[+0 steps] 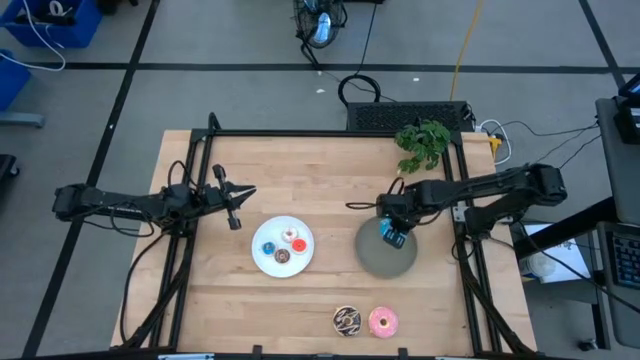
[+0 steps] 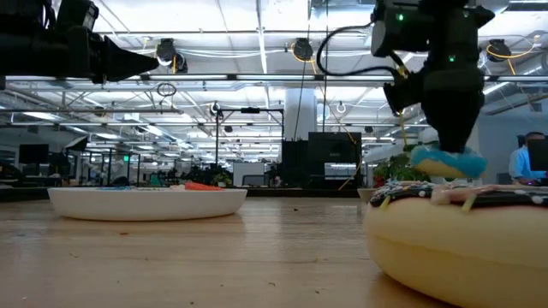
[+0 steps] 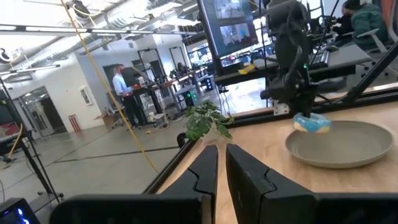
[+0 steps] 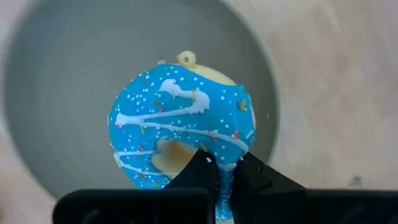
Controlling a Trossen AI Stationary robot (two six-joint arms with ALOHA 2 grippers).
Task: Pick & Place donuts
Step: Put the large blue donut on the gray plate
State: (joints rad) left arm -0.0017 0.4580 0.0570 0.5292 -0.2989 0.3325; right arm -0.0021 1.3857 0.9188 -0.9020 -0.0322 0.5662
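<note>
My right gripper (image 1: 391, 226) hangs over the round grey plate (image 1: 372, 262), shut on the larger blue donut (image 4: 180, 124) with white drizzle. The chocolate donut (image 1: 347, 320) and the pink donut (image 1: 383, 321) lie flat on the table near its near edge. On the round white plate (image 1: 262, 262) lie the tiny blue (image 1: 268, 248), white-pink (image 1: 290, 236), red (image 1: 299, 245) and brown (image 1: 282, 257) donuts. My left gripper (image 1: 250, 191) waits shut above the table's left part, far of the white plate. My right gripper pinches the blue donut's ring wall (image 4: 225, 144) from above, pointing down, one finger at the hole (image 4: 200, 163) and one outside the rim. The donut (image 3: 311, 123) hangs tilted below the fingers, low over the grey plate (image 3: 342, 148); whether it touches the plate I cannot tell.
A green leafy sprig (image 1: 423, 143) sits at the table's far right corner, beside a black box (image 1: 405, 115) with cables. A black frame runs along the table's left, far and right edges. Bare wood lies between the two plates and left of the chocolate donut.
</note>
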